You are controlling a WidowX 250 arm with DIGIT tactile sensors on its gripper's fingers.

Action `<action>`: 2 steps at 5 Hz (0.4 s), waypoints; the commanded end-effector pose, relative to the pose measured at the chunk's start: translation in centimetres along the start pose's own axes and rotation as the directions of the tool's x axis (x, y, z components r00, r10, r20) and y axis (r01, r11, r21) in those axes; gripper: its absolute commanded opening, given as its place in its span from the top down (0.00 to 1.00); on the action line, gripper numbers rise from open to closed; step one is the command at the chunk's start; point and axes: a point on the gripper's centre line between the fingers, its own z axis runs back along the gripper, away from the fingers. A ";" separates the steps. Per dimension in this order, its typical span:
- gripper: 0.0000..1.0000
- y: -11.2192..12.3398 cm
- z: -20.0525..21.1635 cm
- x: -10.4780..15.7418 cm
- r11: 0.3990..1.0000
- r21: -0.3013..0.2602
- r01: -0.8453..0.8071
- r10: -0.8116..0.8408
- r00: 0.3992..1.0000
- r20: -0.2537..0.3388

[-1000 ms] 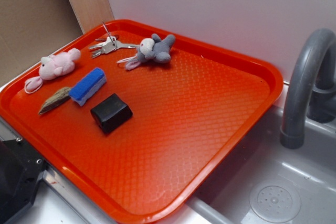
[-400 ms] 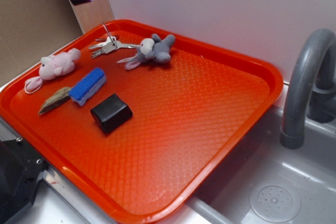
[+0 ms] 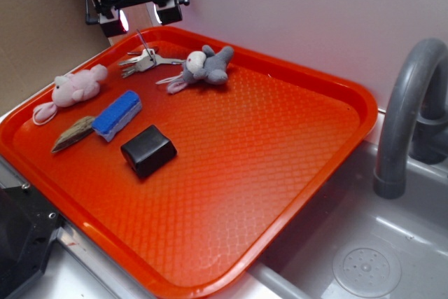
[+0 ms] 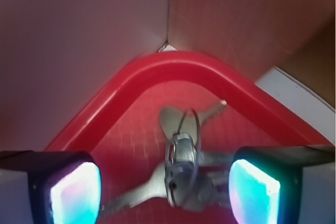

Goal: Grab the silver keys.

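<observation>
Gripper (image 3: pixel 140 13) had dropped lower over the tray's (image 3: pixel 329 152) far corner vs 0.4 s ago, fingers wide open w/ nothing held, straddling the silver keys (image 3: pixel 142 60) lying flat there beside the grey mouse toy (image 3: pixel 204 66), so prob. lined up to grasp; keys' long axis ran roughly left-right, ring wire sticking up.

Exterior overlooks tray (image 3: pixel 336 113); wrist views its corner.

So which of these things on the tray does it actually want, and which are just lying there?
Wanted:
bunch of flat silver metal keys
open robot hand above them

Just lying about:
grey plush mouse
pink plush toy
blue sponge
black block
brown wedge
</observation>
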 end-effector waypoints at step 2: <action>1.00 0.9 -1.0 2.8 0.997 -0.058 0.056 -0.061 0.993 -0.102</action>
